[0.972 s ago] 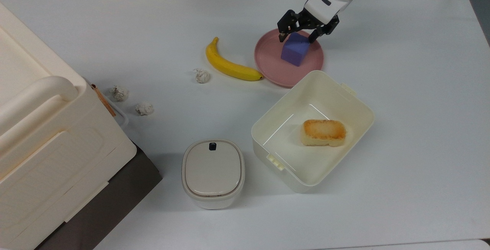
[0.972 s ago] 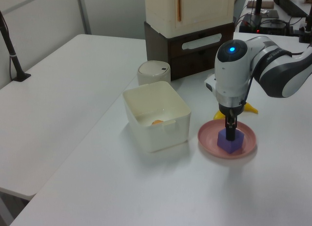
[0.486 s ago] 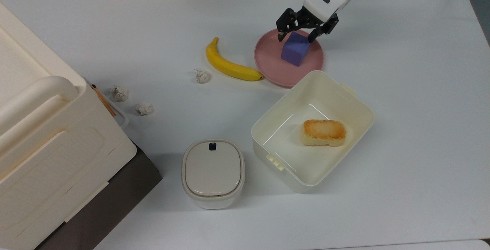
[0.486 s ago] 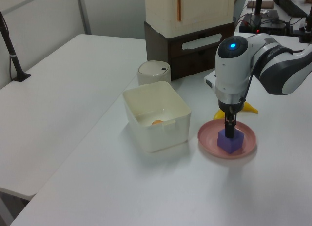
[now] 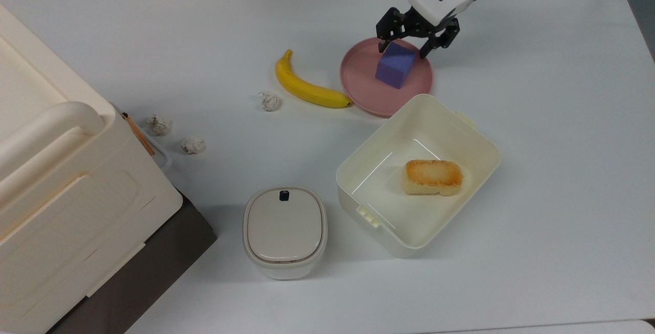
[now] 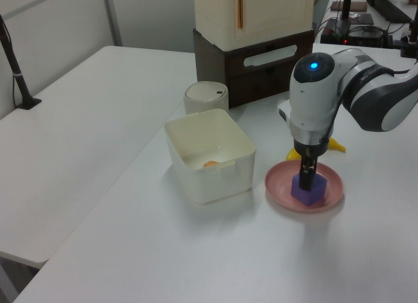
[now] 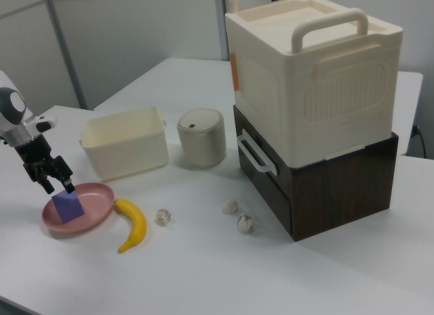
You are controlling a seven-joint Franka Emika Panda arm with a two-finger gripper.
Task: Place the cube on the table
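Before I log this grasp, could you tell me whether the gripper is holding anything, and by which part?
Nothing is held. The gripper is open, its fingers straddling the top of the cube without closing on it; the cube sits on the pink plate.

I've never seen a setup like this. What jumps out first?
Probably the blue-purple cube sitting on a pink plate, with the robot's open black gripper poised just over it. Beside the plate lies a yellow banana, and a cream box nearby holds a toasted bread block.

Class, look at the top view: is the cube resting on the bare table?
No, the cube sits on the pink plate, not the table.
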